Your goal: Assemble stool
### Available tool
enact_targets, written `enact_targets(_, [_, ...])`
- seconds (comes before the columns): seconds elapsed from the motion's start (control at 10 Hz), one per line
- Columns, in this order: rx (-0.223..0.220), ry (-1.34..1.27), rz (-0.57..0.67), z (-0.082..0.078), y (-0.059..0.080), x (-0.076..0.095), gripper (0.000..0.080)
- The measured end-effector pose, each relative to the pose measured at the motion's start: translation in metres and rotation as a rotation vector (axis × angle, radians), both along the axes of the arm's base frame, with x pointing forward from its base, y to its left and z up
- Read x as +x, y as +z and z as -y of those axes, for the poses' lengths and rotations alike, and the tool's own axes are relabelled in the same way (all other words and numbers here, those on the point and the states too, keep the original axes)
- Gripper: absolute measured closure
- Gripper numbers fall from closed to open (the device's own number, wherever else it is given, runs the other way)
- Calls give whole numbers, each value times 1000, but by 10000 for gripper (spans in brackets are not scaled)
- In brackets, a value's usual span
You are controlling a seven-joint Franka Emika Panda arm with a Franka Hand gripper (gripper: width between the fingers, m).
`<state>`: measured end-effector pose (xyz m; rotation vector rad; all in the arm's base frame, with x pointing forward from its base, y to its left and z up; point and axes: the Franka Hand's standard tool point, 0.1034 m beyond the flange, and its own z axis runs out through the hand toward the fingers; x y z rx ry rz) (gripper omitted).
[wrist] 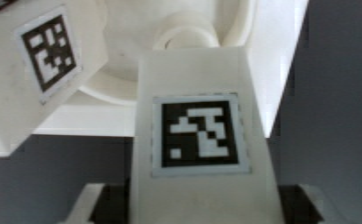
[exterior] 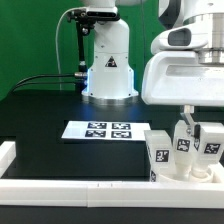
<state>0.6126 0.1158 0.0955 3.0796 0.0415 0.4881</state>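
My gripper (exterior: 188,125) hangs over the front right of the table among the white stool parts. In the wrist view the gripper (wrist: 199,208) has a stubby white leg (wrist: 199,130) with a square tag filling the gap between its dark pads (wrist: 116,205), so it is shut on that leg. In the exterior view this leg (exterior: 183,142) stands to the right of two other tagged legs. A tagged part (wrist: 45,60) sits close beside the held leg. I cannot make out the round seat clearly.
The marker board (exterior: 108,130) lies flat on the black table in front of the robot base (exterior: 108,70). Long white frame rails (exterior: 70,185) run along the front and the exterior view's left edge. A green wall stands behind.
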Motion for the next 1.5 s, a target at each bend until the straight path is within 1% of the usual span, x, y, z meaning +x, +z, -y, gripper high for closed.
enact_targets(0.3, [-1,-1,8,2,-1,1,463])
enact_targets(0.5, [-5,-2,4,4,-5,1,463])
enact_targets(0.9, [-9,5,5,0,-13,-4,463])
enact_targets(1.1, [-9,14,47,-5,-14,-4,463])
enact_targets(1.5, [-11,16,51,-3,-13,-4,463])
